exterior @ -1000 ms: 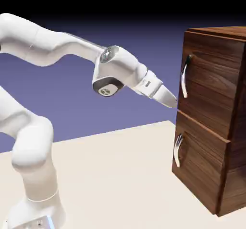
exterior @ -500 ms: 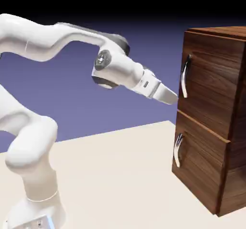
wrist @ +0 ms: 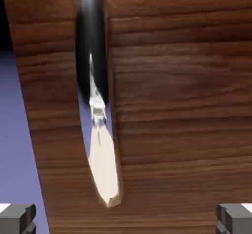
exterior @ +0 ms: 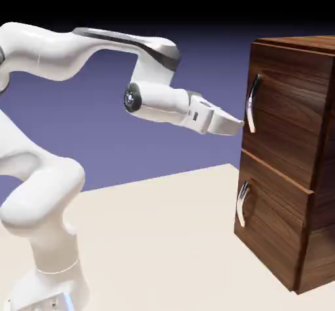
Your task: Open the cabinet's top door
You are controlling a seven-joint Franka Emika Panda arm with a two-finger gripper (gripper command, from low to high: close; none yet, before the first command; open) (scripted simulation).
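Barely started tbh. Cabinet (exterior: 288, 153) sits at the counter's (exterior: 163, 238) right edge, top door (exterior: 281, 117) fully shut. Fingers (wrist: 19, 218) spread wide, empty, just short of its handle (exterior: 251, 104); grab n pull left.

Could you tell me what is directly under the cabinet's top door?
Under the top door sits a matching lower panel with its own curved silver handle. Both are shut, so the cabinet's inside is hidden.
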